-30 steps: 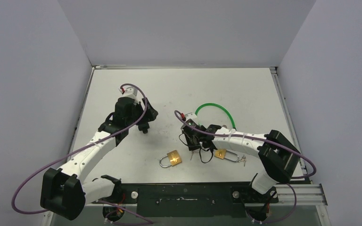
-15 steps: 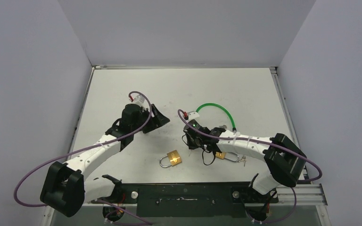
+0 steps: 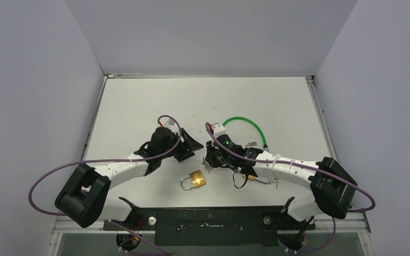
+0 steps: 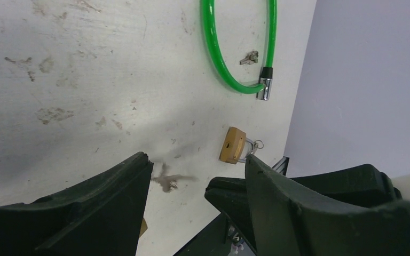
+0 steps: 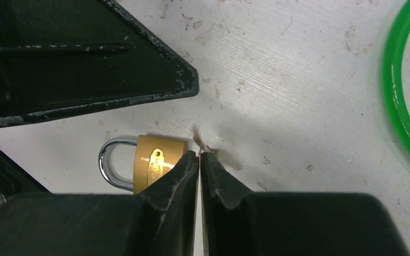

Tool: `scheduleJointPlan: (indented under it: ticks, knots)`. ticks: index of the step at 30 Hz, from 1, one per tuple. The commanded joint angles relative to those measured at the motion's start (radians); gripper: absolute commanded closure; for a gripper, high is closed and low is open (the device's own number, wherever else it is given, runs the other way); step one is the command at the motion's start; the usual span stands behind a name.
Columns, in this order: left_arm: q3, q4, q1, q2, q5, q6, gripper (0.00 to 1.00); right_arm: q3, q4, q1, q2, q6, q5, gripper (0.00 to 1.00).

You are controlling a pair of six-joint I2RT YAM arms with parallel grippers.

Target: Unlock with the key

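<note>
A brass padlock [image 3: 195, 180] lies flat near the front edge, shackle to the left; it also shows in the right wrist view [image 5: 155, 164]. My right gripper [image 3: 210, 159] [image 5: 199, 153] hovers just right of it, shut on a thin key whose tip [image 5: 198, 145] pokes past the fingertips. My left gripper [image 3: 191, 145] [image 4: 197, 160] is open and empty, just left of the right gripper. In the left wrist view a blurred key [image 4: 167, 180] shows between its fingers, above the table.
A second brass padlock [image 3: 250, 175] [image 4: 233, 145] with a key ring lies to the right. A green cable lock [image 3: 244, 126] [image 4: 213, 48] curves behind the right gripper, a small loose key [image 3: 252, 143] [image 4: 250, 56] beside it. The rail runs along the near edge.
My left arm has swung right and toward the front, bringing its open gripper close to the right gripper. The right gripper has shifted slightly left and back with the key.
</note>
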Motion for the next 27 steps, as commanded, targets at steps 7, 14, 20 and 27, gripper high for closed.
scheduleJointPlan:
  ticks: [7, 14, 20, 27]
  knots:
    - [-0.004, 0.119, -0.027, 0.058, 0.027, -0.069, 0.45, 0.027, 0.096, -0.001, 0.0, -0.019, -0.066, 0.94]
    - [-0.004, -0.083, -0.025, -0.02, -0.205, -0.016, 0.48, 0.089, -0.043, 0.001, 0.095, 0.017, 0.015, 0.71]
    - [0.015, -0.166, -0.017, -0.051, -0.295, 0.031, 0.49, 0.161, -0.119, -0.002, 0.194, 0.12, 0.034, 0.62]
    - [0.005, -0.167, -0.008, -0.044, -0.294, 0.037, 0.5, 0.212, -0.117, -0.004, 0.279, 0.193, 0.025, 0.62]
